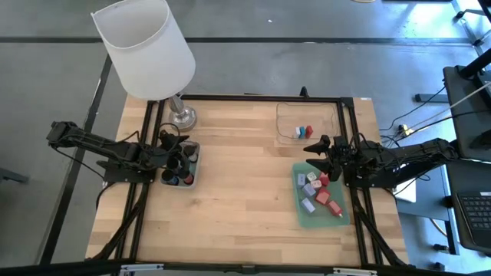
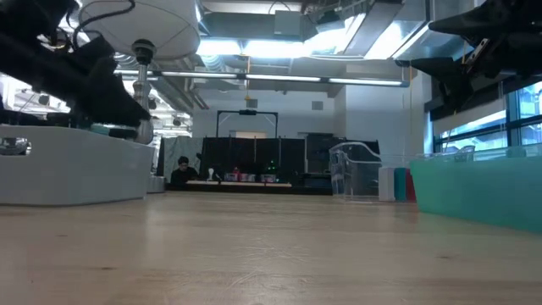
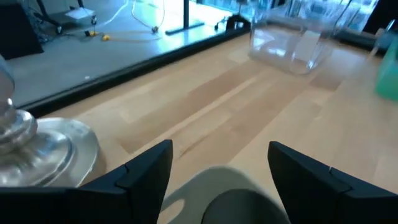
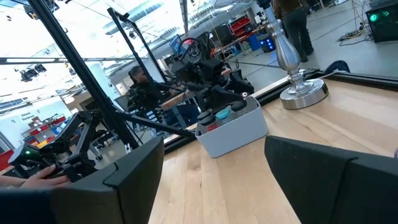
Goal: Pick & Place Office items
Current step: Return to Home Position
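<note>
Your left tool was released, fingers spread with nothing between them, hanging just above the gray bin on the left side of the desk, near the lamp base. Your right tool was the same deal: fingers apart, carrying nothing, hovering over the gap between the clear tray and the green tray on the right side.

As for the office items, everything I could make out was sitting in a container. Red blocks and lilac blocks were packed together in the green tray. A few small red and blue bits sat near the middle of the clear tray's front side. Dark round caps filled the gray bin under your left tool. I couldn't spot one loose piece on the bare wood.

So my read is the sorting part was basically finished, and all you had left was tucking both arms back to rest. Couldn't give you a count per container though, since the pieces were too small to tell apart.
</note>
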### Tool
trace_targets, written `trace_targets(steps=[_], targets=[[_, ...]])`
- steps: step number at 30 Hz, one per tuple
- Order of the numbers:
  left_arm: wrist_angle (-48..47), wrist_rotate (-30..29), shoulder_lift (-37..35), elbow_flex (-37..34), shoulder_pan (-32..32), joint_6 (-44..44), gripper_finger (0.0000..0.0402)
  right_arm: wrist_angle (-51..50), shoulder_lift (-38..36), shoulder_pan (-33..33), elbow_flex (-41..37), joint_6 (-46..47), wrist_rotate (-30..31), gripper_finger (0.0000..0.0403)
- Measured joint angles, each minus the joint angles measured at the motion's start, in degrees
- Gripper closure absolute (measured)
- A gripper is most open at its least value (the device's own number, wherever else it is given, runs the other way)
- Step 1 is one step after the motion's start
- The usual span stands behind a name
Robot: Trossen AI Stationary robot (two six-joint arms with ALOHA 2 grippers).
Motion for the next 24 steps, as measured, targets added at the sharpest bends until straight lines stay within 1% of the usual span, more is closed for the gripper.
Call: trace_targets(steps=[5,10,14,18,22,24], targets=[[6.75,-1.15,-2.32,0.06,-0.02,5.41,0.0124,0.0,0.02,0.02,0.0,0.0,-0.01,0.0121],[7.15,-0.29,-5.55,4.03,-0.02,8.87,0.0117,0.02,0.01,0.0,0.0,0.0,0.01,0.0121],[6.9,4.39,-7.13,8.85,-0.02,13.88,0.012,0.01,0.0,-0.01,0.0,0.0,0.01,0.0121],[6.11,11.3,-7.59,13.39,-0.02,18.45,0.012,0.0,0.01,0.01,0.0,0.0,-0.01,0.0121],[-0.31,13.09,-7.57,15.61,-0.02,22.06,0.0121,0.01,0.02,0.01,0.0,0.0,0.01,0.0121],[-2.46,14.83,-7.54,16.08,-0.02,22.23,0.0121,0.01,0.02,-0.01,0.0,0.0,0.0,0.0121]])
